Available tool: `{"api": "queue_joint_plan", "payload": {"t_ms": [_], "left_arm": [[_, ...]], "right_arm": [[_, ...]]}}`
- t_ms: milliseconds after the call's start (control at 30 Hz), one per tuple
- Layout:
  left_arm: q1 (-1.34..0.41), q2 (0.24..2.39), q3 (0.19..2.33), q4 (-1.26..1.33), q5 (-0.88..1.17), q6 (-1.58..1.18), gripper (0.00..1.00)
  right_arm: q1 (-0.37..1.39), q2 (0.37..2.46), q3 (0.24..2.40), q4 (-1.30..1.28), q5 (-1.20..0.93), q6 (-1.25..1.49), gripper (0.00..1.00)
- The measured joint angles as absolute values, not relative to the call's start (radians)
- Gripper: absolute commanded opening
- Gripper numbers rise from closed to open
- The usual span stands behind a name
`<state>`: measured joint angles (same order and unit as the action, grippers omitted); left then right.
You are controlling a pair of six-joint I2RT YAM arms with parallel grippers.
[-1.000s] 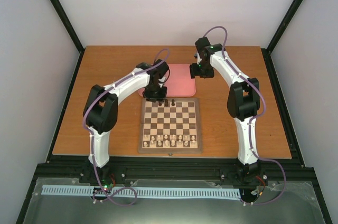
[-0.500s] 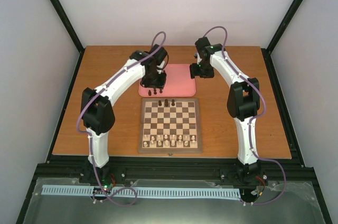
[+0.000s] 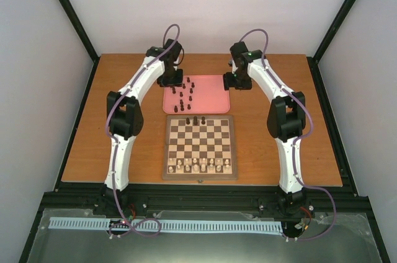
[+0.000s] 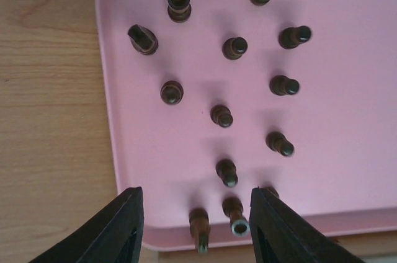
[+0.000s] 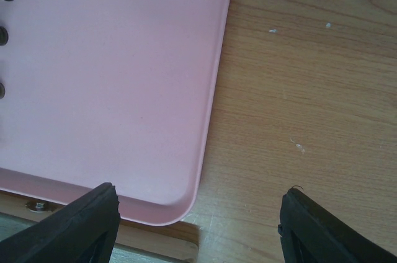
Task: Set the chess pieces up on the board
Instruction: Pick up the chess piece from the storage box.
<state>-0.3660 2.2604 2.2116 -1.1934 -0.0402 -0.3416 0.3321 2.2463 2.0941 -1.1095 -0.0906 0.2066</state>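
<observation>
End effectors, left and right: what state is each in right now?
Left end effector: open, holding nothing.
Right end effector: open, holding nothing.

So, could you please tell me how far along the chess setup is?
Done: the pale pieces stand along the near edge of the board, and three dark pieces stand on its far row. In hand: nothing; the left claw hovers open and empty over the pink tray. Left: about a dozen more chess pieces wait on that tray.
</observation>
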Motion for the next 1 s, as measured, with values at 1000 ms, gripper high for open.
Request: {"api": "queue_joint_plan", "payload": {"t_ms": [1000], "left_arm": [[-0.311,2.444,2.307,-1.130,-0.026,-0.421,0.42]], "right_arm": [[0.303,2.264,2.105,-1.110,-0.113,0.207,0.71]]}}
